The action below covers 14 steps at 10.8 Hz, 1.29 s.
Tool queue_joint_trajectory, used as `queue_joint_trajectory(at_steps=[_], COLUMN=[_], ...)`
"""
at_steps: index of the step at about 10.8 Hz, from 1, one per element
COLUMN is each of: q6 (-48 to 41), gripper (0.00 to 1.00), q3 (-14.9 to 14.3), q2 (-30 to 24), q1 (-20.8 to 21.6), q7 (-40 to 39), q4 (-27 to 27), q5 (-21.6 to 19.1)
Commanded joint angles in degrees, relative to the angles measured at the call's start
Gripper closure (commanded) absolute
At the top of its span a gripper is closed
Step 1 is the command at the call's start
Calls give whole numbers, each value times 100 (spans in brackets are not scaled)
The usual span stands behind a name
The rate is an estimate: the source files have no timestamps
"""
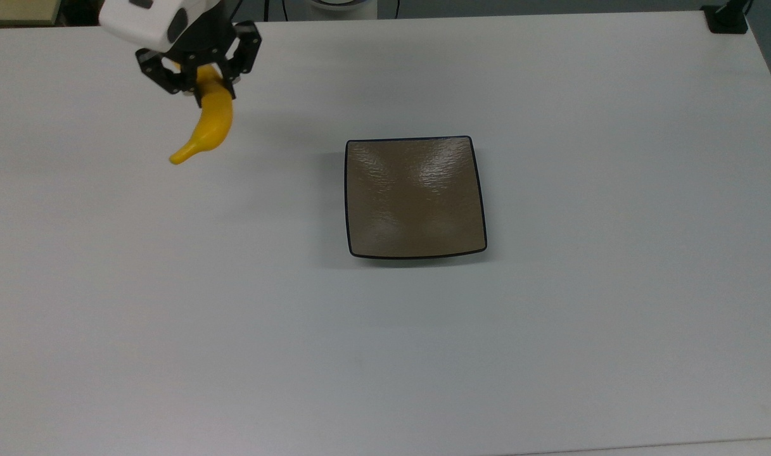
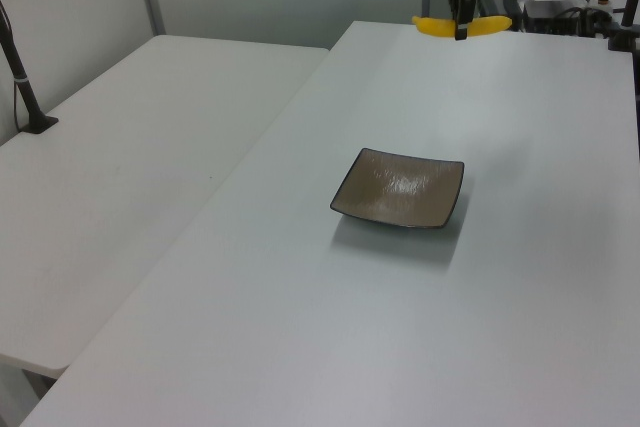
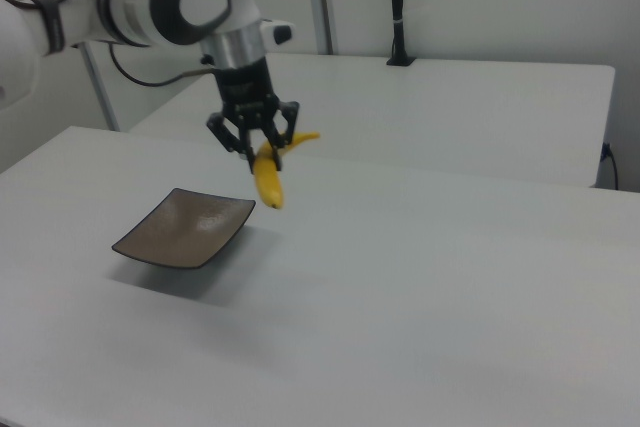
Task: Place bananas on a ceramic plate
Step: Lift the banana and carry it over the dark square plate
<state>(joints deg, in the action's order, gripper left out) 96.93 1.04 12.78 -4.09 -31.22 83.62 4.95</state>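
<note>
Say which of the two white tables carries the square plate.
The wide table under the gripper and banana; the ceramic plate rests there, not on the neighbouring one.

Your top view looks almost straight down on the worktop, taking in nearly its full width. Your left view stands high off one corner, looking along the worktop's length toward the far edge, while your right view sits lower and nearer by the opposite side. All three share the ceramic plate.

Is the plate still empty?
Empty. The plate shows bare glaze; the banana hangs in the gripper, off to the top view's left.
</note>
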Motion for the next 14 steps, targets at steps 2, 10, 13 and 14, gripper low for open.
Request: queue_joint_trajectory(at_steps=[2,10,13,14], q6=[-430,947,1642,1897], gripper=[100,100,100,100], q3=[-33,176,283,283], q2=[-452,-13,478,567], q1=[758,1498,1655,1718], q7=[799,2372,2909,2980], q4=[225,875,980,1094], q5=[-100,-609,-601,-592])
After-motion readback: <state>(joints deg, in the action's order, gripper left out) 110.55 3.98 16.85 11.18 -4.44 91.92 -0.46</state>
